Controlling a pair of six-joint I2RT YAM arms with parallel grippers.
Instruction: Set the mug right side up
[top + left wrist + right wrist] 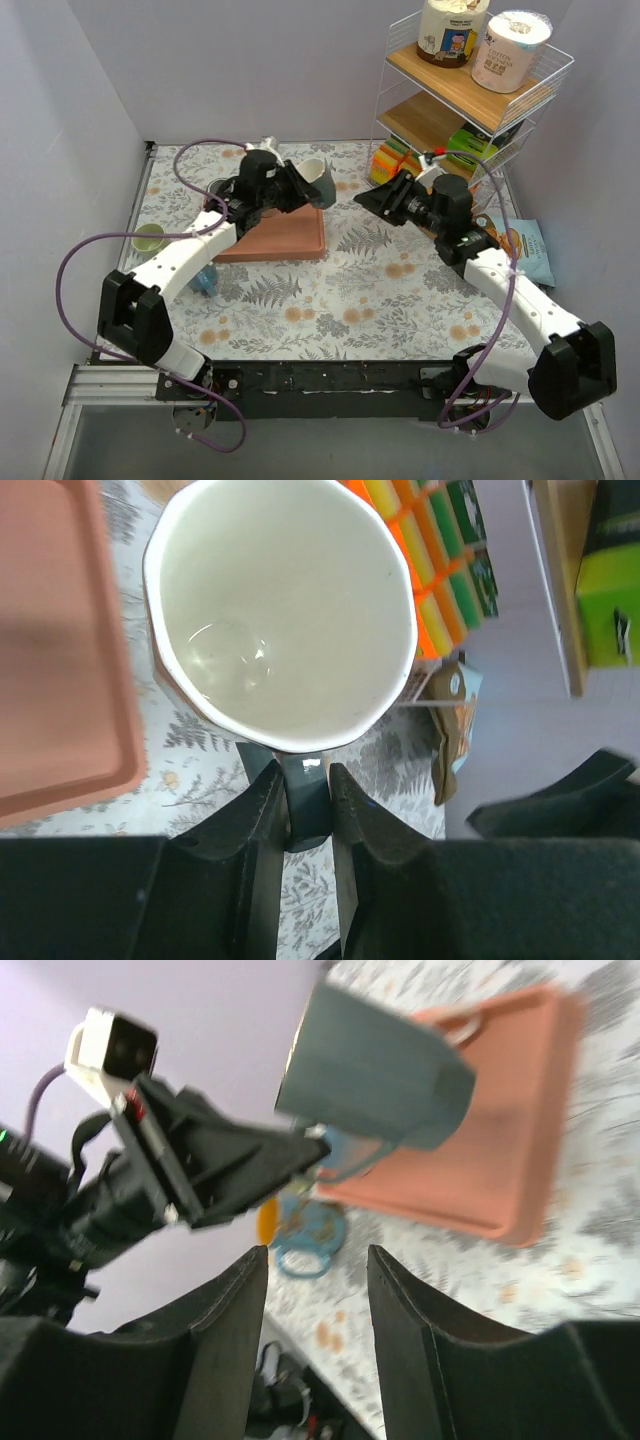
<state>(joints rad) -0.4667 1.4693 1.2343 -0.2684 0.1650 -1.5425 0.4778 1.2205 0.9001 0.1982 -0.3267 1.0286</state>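
Note:
The mug (318, 182) is dark grey-green outside and white inside. My left gripper (292, 186) is shut on its handle and holds it in the air over the far right corner of the terracotta tray (290, 236). The mug is tilted, with its mouth up and to the left. In the left wrist view I look into its empty white inside (280, 600), and my left gripper (305, 792) pinches the dark handle (305, 805). In the right wrist view the mug (370, 1070) hangs above the tray (500, 1140). My right gripper (375, 198) is open and empty to the mug's right, also seen in its own view (318, 1260).
A wire shelf (470, 95) with jars and a paper roll stands at the back right, with colourful blocks (395, 160) at its foot. A green cup (150, 238) and a blue mug lie at the left. A packet (530, 250) lies at the right.

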